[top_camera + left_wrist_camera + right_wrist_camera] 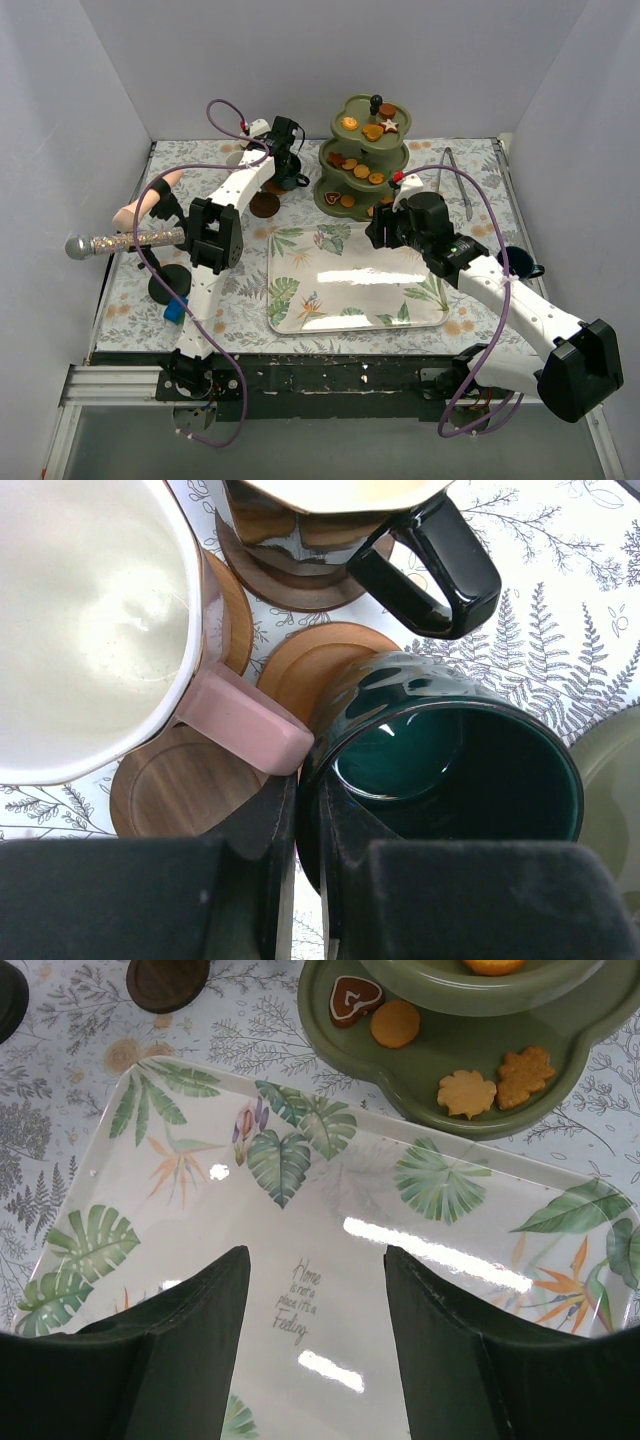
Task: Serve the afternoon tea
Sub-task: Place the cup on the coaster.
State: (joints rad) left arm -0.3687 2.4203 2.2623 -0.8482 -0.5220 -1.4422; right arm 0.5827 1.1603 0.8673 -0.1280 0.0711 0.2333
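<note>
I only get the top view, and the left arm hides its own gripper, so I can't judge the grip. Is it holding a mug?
Observer: Yes. The left wrist view shows the left gripper shut on the green mug, with the mug's wall between the fingers.
Operator: Is anything crowding that mug?
Observer: The pink mug. Its handle reaches right up to the green mug's side, but I can't tell whether they touch.
Operator: And the right gripper?
Observer: In the right wrist view the right gripper is open and empty, hovering over the tray.
</note>
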